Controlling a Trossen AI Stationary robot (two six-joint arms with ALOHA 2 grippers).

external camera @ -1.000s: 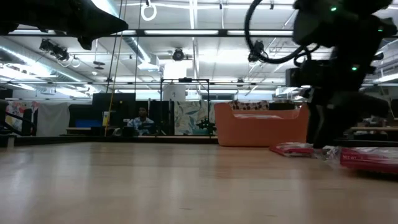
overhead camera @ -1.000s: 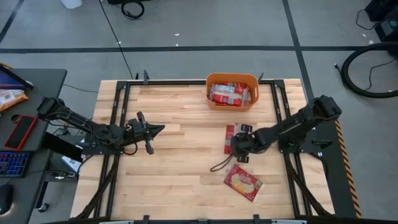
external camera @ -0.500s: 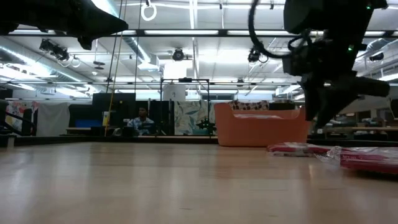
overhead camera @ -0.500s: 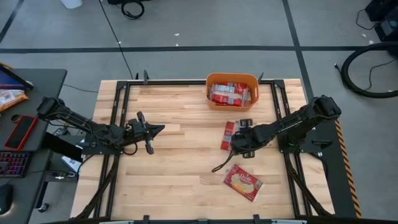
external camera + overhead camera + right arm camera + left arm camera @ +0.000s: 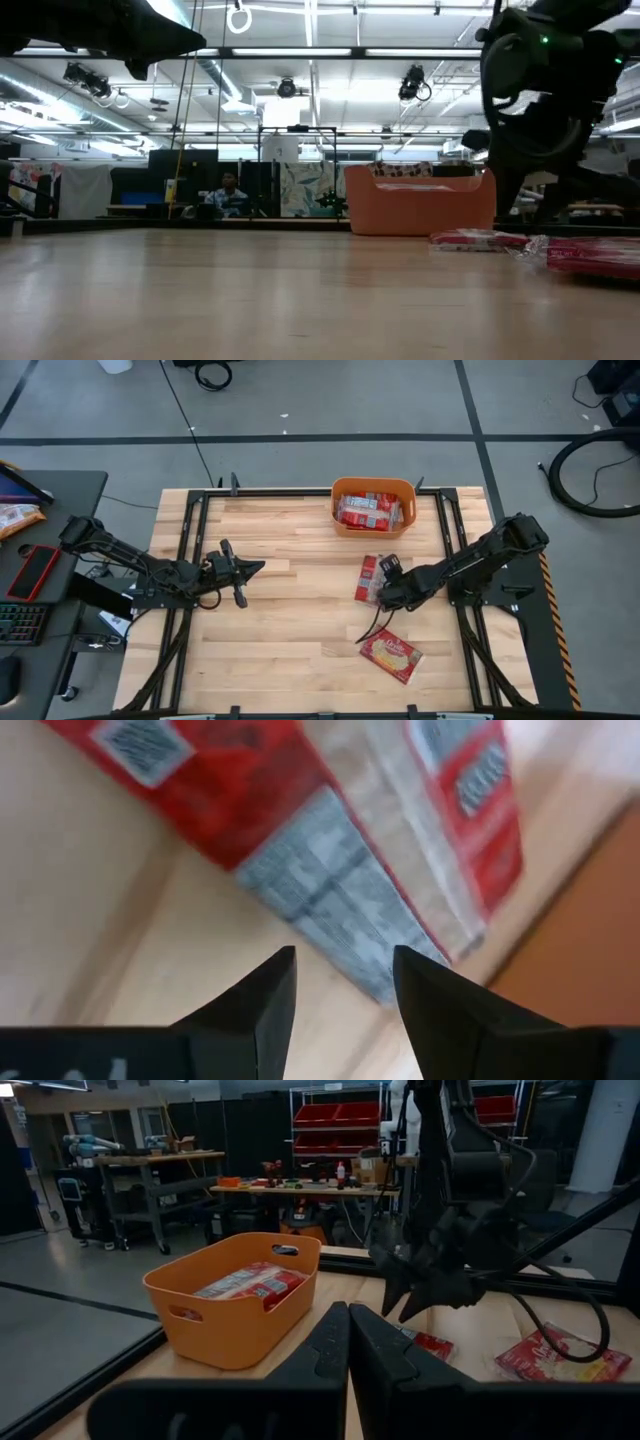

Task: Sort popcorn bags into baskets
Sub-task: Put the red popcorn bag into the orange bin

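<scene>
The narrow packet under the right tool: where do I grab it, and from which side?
The narrow packet lies flat on the table, long axis toward the orange tub. Likely best to come straight down with the open right tool, fingers across its short width, near one end.

Basket (image 5: 373,506) at the far middle edge of the surface (image 5: 290,635), holding several popcorn bags (image 5: 365,511). One narrow bag (image 5: 368,579) lying flat nearer the middle, between basket and front edge. Right gripper (image 5: 386,586) just beside it, fingers (image 5: 262,1000) apart above it. A wider bag (image 5: 391,654) nearer the front. Left gripper (image 5: 248,571) well apart, over the surface's left half, fingers (image 5: 340,1345) together.
</scene>
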